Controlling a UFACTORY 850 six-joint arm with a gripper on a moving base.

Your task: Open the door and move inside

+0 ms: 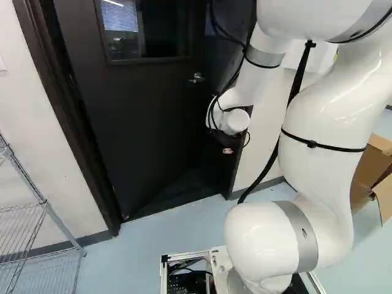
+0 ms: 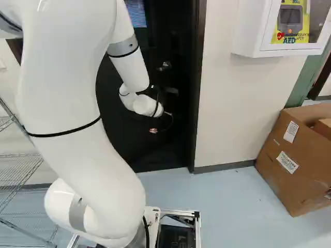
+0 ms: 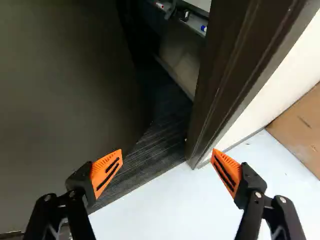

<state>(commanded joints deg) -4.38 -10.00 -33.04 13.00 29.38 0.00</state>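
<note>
I am watching my gripper, which is hanging near the right edge of the doorway in the left base view; in the wrist view its two fingers are standing wide apart, and the orange pads are holding nothing between them. One finger is reaching toward the dark face of the door; the other is pointing toward the foot of the door frame and the pale floor; whether a finger is touching the door, I cannot tell. The door is standing partly open, leaning away from me into the room behind; ahead of the fingers, between door and frame, I am seeing a strip of dark ribbed floor, and deeper inside a grey shelf is carrying some small things. The door handle is sitting above the gripper, well apart from it, and the window is showing higher on the same door. My white arm is bending down toward the doorway, with black cables running along it; to the left of the doorway a wire rack is standing by the wall; to the right a white cabinet is hanging on the wall, and a cardboard box is resting on the floor.
</note>
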